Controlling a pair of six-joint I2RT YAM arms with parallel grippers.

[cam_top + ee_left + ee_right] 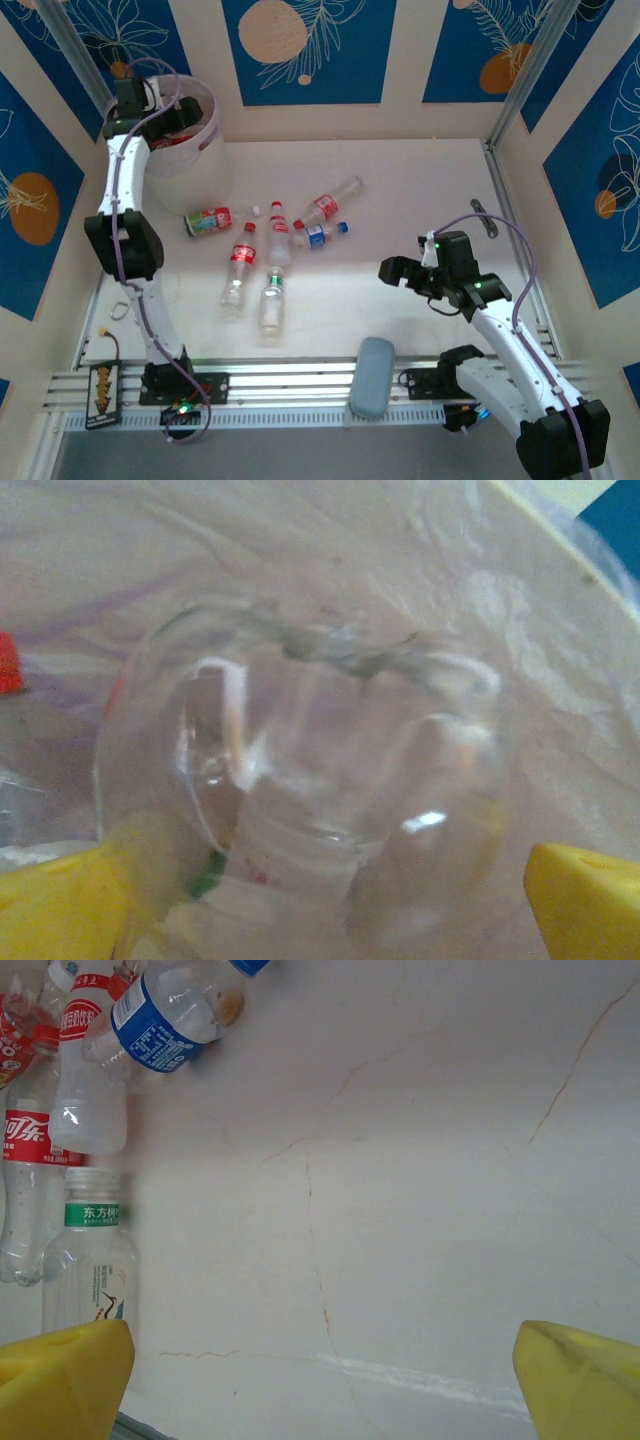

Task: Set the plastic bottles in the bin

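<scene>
Cream table (420, 180) with fine cracks, walled by blue panels (300, 45) with orange discs. At the near edge a grey-blue pad (372, 390) lies across the rail beside the right arm's base.

Just beyond it the right gripper (398, 272) hovers over bare table, its yellow fingers (60, 1380) spread wide with nothing between them. From its wrist view the gripper (320, 1380) looks at the near end of the pile: a green-labelled bottle (90, 1270) closest, a blue-labelled bottle (160, 1015) further up.

Mid-table, about six bottles (270, 250) lie on their sides in a loose cluster, some touching, the leftmost close against the foot of the bin.

Farthest, in the left rear corner, stands the bin (212, 110), with the left gripper (170, 125) reaching over its rim. Its wrist view looks down inside against the bin's wall (480, 600): a clear bottle (320, 780) sits base towards the camera, and the left gripper (320, 900) has its fingers (585, 900) set wide at the frame's lower corners. There is a gap on the right side, so I judge the bottle loose, not pinched. A red cap (8, 665) at the left edge suggests another bottle in there.

The step in hand looks like the drop of one bottle. Next, the left arm needs to lift clear of the rim and go for the nearest bottle of the cluster. The right could take the green-labelled one.
</scene>
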